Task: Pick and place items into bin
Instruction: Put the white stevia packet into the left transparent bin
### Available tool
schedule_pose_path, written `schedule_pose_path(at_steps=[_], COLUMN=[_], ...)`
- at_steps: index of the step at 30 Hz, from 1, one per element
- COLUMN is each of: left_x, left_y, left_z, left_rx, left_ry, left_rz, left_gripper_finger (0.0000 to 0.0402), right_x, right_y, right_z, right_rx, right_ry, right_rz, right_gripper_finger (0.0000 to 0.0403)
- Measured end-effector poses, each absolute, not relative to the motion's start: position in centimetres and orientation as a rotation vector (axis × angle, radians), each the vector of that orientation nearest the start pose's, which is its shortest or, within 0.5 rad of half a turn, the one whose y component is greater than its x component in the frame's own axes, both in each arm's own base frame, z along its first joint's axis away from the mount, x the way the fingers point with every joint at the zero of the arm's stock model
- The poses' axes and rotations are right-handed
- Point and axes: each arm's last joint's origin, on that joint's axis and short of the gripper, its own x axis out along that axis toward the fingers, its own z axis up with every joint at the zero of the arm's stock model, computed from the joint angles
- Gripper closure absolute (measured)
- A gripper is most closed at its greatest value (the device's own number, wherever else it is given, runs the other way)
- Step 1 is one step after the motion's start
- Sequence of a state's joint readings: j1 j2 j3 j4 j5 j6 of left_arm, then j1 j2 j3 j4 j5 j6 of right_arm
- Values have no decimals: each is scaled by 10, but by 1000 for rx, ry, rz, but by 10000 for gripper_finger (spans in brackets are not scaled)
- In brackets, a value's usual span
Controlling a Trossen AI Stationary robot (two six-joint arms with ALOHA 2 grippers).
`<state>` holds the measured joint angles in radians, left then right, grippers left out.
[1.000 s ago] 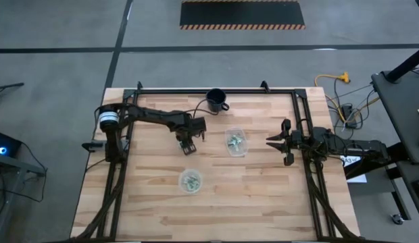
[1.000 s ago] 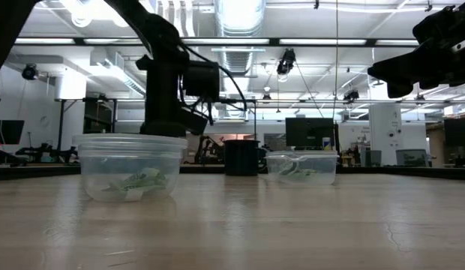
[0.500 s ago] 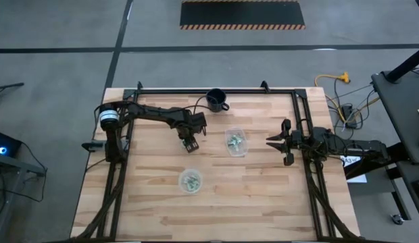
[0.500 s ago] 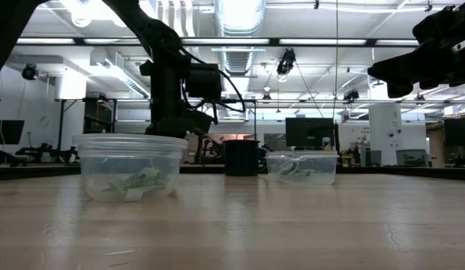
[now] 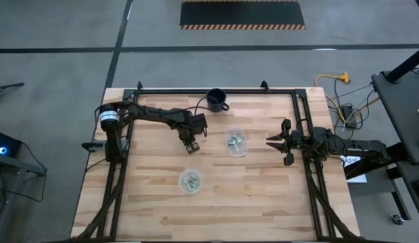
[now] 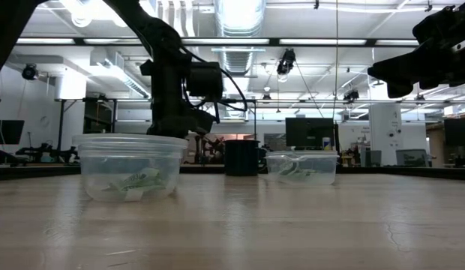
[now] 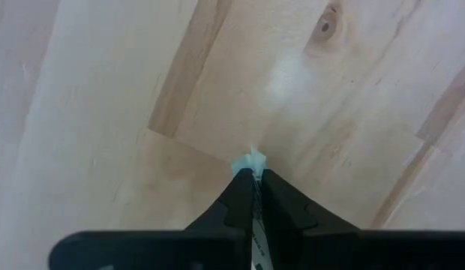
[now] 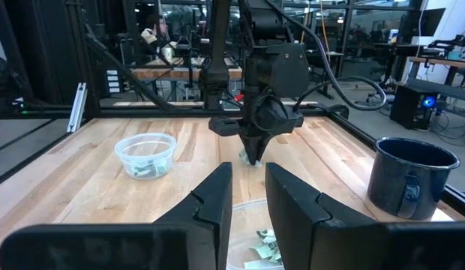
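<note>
**Left gripper pinching a wrapped piece on the table**

Your left gripper (image 7: 253, 180) is closed on a small wrapped piece (image 7: 250, 160), tip down on the table (image 5: 263, 196), between the mug (image 5: 215, 100) and the round tub (image 5: 190, 181). The piece looks light and crinkly; its wrapper may slip, so grip the body rather than the edge. Your right gripper (image 8: 249, 191) waits partly open beyond the other tub (image 5: 236, 142).

No readable text or labels.
</note>
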<state>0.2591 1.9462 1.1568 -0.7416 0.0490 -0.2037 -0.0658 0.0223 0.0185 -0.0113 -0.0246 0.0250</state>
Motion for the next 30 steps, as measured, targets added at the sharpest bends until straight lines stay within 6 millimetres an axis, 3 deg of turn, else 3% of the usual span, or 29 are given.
schedule_pose_path(at_steps=[5, 12, 15, 22, 30], left_x=[325, 317, 313, 306, 300], left_y=[74, 51, 39, 7, -22], left_z=[131, 166, 191, 219, 230], left_rx=[-373, -352, -348, -324, -320], left_ry=[1500, 1441, 1361, 1293, 1325], left_rz=[300, 268, 259, 200, 159], left_gripper_finger=[400, 401, 401, 401, 401], right_x=[98, 98, 98, 98, 98], right_y=[-6, -6, -6, -6, -6], right_z=[167, 167, 167, 167, 167], right_rx=[25, 25, 24, 25, 26], right_ry=[15, 15, 15, 15, 14], right_rz=[-41, -41, -41, -40, -42], right_gripper_finger=[330, 330, 330, 330, 330])
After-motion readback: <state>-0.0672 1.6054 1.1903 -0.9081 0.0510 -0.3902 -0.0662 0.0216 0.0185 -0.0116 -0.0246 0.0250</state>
